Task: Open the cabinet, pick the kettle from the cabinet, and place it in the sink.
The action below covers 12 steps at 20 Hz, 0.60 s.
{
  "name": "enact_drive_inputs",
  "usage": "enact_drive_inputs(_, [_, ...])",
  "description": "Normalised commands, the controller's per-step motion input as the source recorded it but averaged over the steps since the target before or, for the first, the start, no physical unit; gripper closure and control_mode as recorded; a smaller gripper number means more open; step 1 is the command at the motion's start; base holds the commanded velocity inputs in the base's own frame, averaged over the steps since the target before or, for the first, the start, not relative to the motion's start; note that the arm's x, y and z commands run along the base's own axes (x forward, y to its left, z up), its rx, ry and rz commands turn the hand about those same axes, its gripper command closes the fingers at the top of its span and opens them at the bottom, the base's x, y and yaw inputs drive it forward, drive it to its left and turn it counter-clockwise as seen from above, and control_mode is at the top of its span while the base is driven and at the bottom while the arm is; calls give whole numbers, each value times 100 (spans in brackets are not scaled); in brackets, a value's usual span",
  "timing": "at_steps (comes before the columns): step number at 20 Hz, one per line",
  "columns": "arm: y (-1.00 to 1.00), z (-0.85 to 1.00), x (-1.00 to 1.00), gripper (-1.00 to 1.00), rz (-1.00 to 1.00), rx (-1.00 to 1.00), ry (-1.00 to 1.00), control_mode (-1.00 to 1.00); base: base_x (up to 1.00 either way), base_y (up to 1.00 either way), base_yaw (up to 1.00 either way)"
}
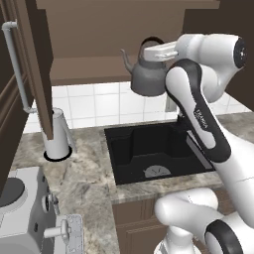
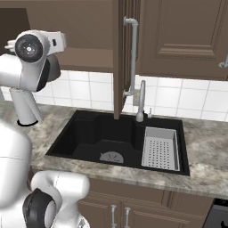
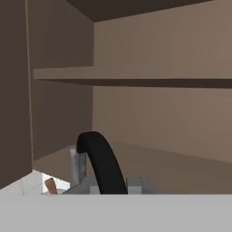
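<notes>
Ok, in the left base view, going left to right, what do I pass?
Silver bar handle on the open cabinet door → white paper-towel roll → squat dark grey metal kettle above the black recessed sink → white robot arm.

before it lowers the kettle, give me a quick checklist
1. Kettle out of the cabinet: ok, it hangs in front of the shelf edge.
2. Gripper shut on the kettle's handle: ok, the handle rises between the fingers.
3. Kettle upright: ok, spout points sideways.
4. Kettle over the sink: ok, roughly above its back edge.
5. Sink floor free: ok; tray sits on the right side.
6. Faucet clear of the way down: cannot tell.
</notes>
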Motion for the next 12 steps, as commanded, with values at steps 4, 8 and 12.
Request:
enact_drive_inputs(4, [-24,-13,-47,100,0,0,0,-100,0,0,0])
enact_drive_inputs(8, [-24,-15,-47,100,-1,0,0,-100,0,0,0])
enact_drive_inputs(12, [-19,-18,-50,100,-5,0,0,-100,0,0,0])
